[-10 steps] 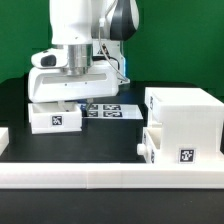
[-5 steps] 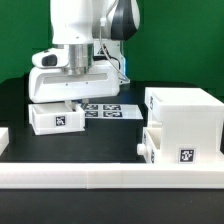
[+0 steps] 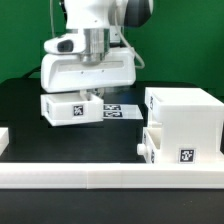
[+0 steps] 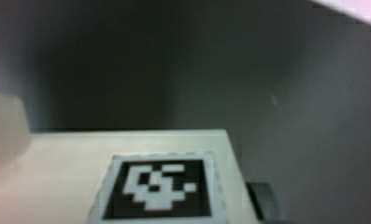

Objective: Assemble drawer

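A white Franka arm (image 3: 95,40) fills the upper middle of the exterior view, reaching down over a black table (image 3: 20,105). Well off to the exterior view's right of the end effector, and lower in the picture, stands the largest part of the drawer: a white cube-shaped shell (image 3: 183,118). A small tray (image 3: 178,148) sits pushed into the shell's lower opening, with a black-and-white tag on its front and a small knob (image 3: 141,148) at its side.

A long white border wall (image 3: 100,178) runs across the front of the table, nearer the camera than the gripper.

Directly under the gripper (image 3: 88,93) is the second small tray (image 3: 72,108), tag facing forward. The fingers reach down to its top, and they pinch it. The tray appears slightly raised off the table.

Just beyond the tray, partly hidden by it, lies the flat marker board (image 3: 122,110).

The wrist view shows a blurred white tray surface with its tag (image 4: 161,187) close up.
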Action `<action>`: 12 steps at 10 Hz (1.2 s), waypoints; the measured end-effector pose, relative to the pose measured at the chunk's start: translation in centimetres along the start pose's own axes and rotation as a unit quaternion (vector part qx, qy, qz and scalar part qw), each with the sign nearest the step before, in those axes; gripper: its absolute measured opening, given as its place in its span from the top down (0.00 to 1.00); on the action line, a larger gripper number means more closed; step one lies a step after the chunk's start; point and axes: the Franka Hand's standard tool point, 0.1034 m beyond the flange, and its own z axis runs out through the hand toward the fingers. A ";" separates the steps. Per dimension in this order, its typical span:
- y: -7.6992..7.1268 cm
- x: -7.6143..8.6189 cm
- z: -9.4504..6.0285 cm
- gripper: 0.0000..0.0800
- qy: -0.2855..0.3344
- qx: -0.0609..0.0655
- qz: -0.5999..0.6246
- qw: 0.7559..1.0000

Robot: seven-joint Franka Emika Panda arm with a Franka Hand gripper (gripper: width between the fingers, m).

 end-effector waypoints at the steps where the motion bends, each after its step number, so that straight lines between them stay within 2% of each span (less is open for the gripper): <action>1: 0.1 1.5 -0.8 0.95 -0.001 0.002 -0.021 1.000; 3: 0.9 3.4 -1.6 0.95 -0.009 0.010 -0.079 0.997; 7: 0.8 3.1 -1.3 0.95 -0.009 0.011 -0.139 0.990; 8: 0.8 3.3 -1.3 0.95 -0.009 0.011 -0.183 0.983; 9: 1.0 4.3 -1.6 0.95 -0.006 0.003 -0.239 0.971; 10: 1.1 5.1 -1.7 0.95 -0.008 0.004 -0.263 0.965; 12: 1.6 6.4 -1.5 0.95 -0.021 0.005 -0.372 0.928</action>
